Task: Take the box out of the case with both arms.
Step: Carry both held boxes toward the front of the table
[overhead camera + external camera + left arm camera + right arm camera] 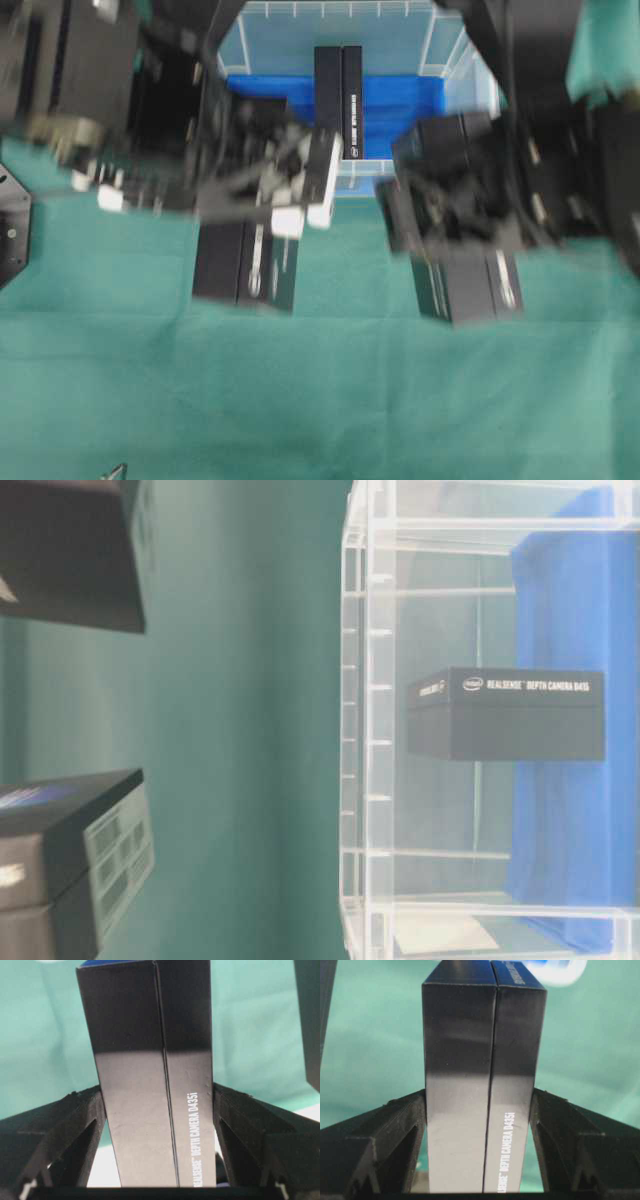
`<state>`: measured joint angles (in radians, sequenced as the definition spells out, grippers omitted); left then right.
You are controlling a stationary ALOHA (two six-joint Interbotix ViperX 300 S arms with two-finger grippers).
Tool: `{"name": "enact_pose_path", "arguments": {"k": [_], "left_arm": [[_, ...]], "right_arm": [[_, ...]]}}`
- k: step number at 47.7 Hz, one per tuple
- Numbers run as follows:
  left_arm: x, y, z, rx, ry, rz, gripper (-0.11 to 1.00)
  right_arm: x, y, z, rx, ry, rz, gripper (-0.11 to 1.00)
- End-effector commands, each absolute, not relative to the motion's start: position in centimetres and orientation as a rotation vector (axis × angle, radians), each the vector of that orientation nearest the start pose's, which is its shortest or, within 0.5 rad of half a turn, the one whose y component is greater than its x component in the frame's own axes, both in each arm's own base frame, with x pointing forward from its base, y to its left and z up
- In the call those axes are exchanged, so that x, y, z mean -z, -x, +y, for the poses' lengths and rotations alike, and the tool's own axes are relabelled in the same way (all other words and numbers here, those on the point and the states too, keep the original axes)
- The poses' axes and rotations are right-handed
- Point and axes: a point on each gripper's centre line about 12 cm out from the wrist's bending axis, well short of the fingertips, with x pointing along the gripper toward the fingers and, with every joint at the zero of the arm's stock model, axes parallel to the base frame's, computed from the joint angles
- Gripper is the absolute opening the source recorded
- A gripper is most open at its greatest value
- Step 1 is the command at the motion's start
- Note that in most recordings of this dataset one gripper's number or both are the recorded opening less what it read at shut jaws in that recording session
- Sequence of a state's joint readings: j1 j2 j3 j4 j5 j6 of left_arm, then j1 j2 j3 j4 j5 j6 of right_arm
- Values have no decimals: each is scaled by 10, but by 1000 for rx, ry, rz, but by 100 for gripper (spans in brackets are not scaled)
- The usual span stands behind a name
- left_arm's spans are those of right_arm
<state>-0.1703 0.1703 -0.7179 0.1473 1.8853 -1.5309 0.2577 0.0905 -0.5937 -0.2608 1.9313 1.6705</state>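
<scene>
Green cloth (330, 400), case (365, 730) holding one box (505, 715), each tool clamping another box

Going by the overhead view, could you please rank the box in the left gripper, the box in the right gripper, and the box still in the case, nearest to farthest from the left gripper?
1. Box held in the left gripper, between its fingers.
2. Box in the case, just beyond, upper middle.
3. Box held in the right gripper, across to the right.
</scene>
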Motion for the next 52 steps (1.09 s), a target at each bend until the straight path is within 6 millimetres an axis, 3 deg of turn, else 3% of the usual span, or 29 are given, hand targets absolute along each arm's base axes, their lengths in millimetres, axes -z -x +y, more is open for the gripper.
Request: {"name": "enact_pose_path", "arguments": {"k": [1, 8, 18, 52], "left_arm": [[-465, -378, -69, -955, 1140, 995, 63], [-461, -374, -96, -962, 1162, 1001, 63], [-457, -371, -118, -972, 1181, 1007, 63], [-451, -373, -115, -987, 1156, 1012, 63]], "right_arm": [[-463, -351, 80, 1105, -1138, 918, 65], [-461, -348, 105, 1100, -1164, 914, 65], [-458, -346, 127, 1101, -1191, 911, 65], [-453, -352, 128, 1133, -1216, 894, 65]]}}
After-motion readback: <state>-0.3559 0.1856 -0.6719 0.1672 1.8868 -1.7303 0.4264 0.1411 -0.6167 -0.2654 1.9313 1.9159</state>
